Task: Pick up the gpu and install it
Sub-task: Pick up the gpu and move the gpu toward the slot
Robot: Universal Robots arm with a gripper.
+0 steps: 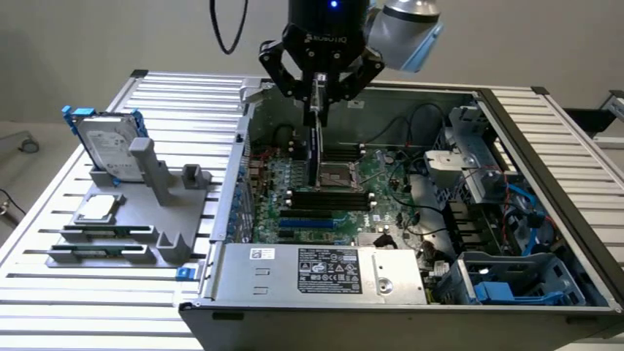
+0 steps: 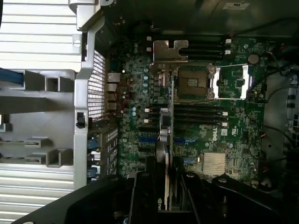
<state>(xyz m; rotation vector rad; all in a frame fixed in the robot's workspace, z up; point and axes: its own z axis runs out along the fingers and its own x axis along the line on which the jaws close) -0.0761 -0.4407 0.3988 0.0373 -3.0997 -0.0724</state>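
Pinching the thin, dark rectangular gpu [image 1: 315,146] edge-on, my gripper [image 1: 317,95] hangs it upright, silver bracket [image 2: 170,51] farthest, above the green motherboard [image 1: 390,205] inside an open metal case [image 1: 234,183].

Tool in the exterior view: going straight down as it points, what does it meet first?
Likely the motherboard: the gpu in the tool hangs edge-down over it, near the CPU socket; gap unclear.

**Black gripper, silver wrist**

Glossy black on the gripper [image 1: 318,99], with white lettering across the housing, printed upside down. Glows blue at a small light [image 1: 335,4] up top. Silver-grey wrist joint [image 1: 400,22] behind, trimmed pale blue. Thin black cable [image 1: 230,52] looping alongside. Up close, chunky matte-black fingers [image 2: 140,193].
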